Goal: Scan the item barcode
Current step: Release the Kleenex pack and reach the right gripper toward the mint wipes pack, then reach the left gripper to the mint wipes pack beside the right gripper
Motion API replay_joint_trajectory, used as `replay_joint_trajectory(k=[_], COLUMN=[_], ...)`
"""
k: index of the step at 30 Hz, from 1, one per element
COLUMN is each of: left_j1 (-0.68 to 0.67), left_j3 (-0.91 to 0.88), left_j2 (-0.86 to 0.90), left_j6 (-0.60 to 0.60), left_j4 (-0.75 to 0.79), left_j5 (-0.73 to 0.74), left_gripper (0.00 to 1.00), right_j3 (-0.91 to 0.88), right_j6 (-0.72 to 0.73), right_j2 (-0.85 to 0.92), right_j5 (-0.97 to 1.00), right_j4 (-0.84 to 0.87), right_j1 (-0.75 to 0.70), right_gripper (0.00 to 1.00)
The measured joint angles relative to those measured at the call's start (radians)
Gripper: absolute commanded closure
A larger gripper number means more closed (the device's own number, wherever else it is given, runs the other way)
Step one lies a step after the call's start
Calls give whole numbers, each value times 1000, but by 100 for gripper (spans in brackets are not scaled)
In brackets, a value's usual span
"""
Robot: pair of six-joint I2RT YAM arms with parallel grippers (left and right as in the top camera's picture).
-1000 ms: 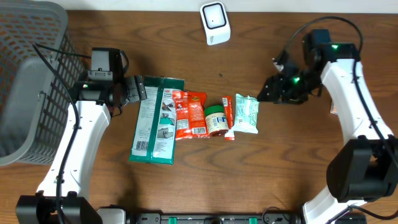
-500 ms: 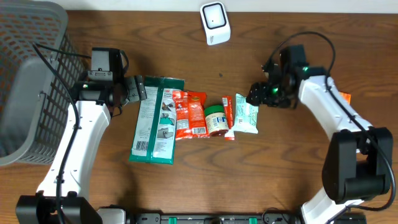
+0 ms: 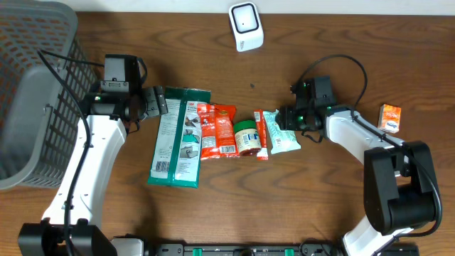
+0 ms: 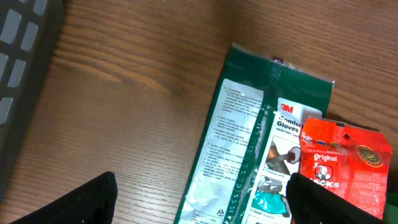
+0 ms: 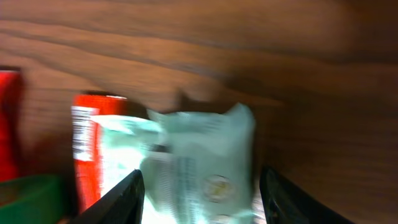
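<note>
The right claw had swung in from 3 o'clock to straddle the pale green packet, knocking it askew on the counter. Whether it gripped was too blurred to tell. The left claw hung wide at 9 o'clock. Closing on the packet probably came next.

Right wrist view blurred; pale green packet between jaws, print unreadable, bottom cut off; glove pack ahead of left jaws cropped at bottom.
</note>
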Motion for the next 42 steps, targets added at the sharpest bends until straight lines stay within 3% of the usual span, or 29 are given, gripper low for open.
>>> replay_joint_trajectory(k=[14, 25, 29, 33, 37, 42], left_j1=[0, 0, 0, 0, -17, -116], left_j3=[0, 0, 0, 0, 0, 0], left_j2=[0, 0, 0, 0, 0, 0], left_j6=[0, 0, 0, 0, 0, -2], left_j4=[0, 0, -3, -29, -40, -42], left_j5=[0, 0, 10, 109, 310, 428], left_gripper=[12, 13, 13, 13, 12, 13], right_j3=[5, 12, 12, 12, 12, 12], right_j6=[-11, -106, -131, -136, -140, -143], right_j2=[-108, -181, -158, -104, -65, -45], right_j5=[153, -23, -24, -24, -24, -15], right_j4=[-172, -159, -134, -120, -105, -90], right_j1=[-66, -25, 11, 19, 18, 18], right_gripper=[39, 23, 22, 23, 25, 28])
